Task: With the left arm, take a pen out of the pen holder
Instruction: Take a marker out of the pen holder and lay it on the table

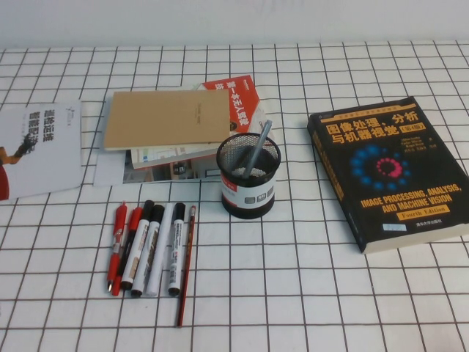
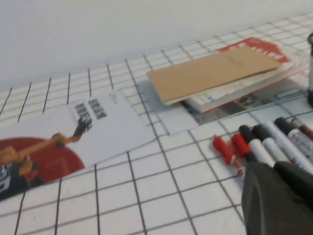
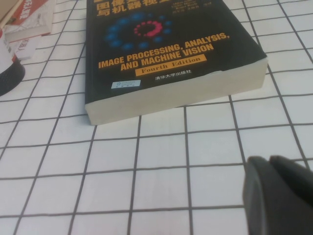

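A black mesh pen holder (image 1: 248, 183) stands mid-table with one grey pen (image 1: 258, 147) leaning in it. Several pens and markers (image 1: 150, 246) lie side by side on the table to its left. Neither arm shows in the high view. In the left wrist view my left gripper (image 2: 273, 166) is shut and empty, low over the table just short of the lying markers (image 2: 266, 147); the holder's edge (image 2: 310, 73) is far off. In the right wrist view my right gripper (image 3: 269, 160) is shut with nothing in it, near the front edge of the black book (image 3: 161, 54).
A thick black textbook (image 1: 388, 169) lies right of the holder. Behind the holder, a brown notebook (image 1: 168, 117) tops a stack of booklets. A white brochure (image 1: 37, 147) lies at the far left. The table has a white grid cloth.
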Motion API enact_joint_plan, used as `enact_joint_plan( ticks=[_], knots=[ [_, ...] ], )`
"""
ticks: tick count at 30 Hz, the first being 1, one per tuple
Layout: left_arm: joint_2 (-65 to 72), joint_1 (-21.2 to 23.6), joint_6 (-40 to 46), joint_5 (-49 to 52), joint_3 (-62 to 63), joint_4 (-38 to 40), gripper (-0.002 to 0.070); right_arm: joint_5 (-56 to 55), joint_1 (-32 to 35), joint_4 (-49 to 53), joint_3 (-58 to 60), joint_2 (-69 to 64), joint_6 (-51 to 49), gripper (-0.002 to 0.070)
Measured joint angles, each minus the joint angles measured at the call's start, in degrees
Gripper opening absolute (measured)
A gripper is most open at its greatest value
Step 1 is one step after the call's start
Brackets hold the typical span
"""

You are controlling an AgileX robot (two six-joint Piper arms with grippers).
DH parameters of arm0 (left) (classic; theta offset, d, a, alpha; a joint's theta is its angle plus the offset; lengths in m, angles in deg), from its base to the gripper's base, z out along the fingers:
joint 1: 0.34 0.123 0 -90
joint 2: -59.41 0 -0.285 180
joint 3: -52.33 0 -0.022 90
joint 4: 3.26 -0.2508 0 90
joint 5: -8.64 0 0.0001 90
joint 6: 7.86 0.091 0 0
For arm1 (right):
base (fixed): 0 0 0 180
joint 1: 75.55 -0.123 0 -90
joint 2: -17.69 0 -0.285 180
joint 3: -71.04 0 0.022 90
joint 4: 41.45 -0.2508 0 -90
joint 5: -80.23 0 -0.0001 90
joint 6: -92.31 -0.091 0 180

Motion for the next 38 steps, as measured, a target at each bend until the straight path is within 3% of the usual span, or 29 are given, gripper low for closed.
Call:
enact_joint_plan(
  ticks=[5, 9, 17, 38],
  knots=[
    [0.00, 7.74, 0.00, -0.77, -4.27, 1.48, 0.0000, 0.00, 0.00, 0.00, 0.00, 0.00, 0.00, -0.0016],
    [-0.02, 10.95, 0.00, 1.70, -4.27, 2.49, 0.0000, 0.00, 0.00, 0.00, 0.00, 0.00, 0.00, -0.0016],
    [-0.02, 9.85, 0.00, 4.98, -4.37, 7.41, 0.0000, 0.00, 0.00, 0.00, 0.00, 0.00, 0.00, -0.0016],
    [-0.02, 9.48, 0.00, 4.98, -4.37, 7.41, 0.0000, 0.00, 0.00, 0.00, 0.00, 0.00, 0.00, -0.0016]
  ],
)
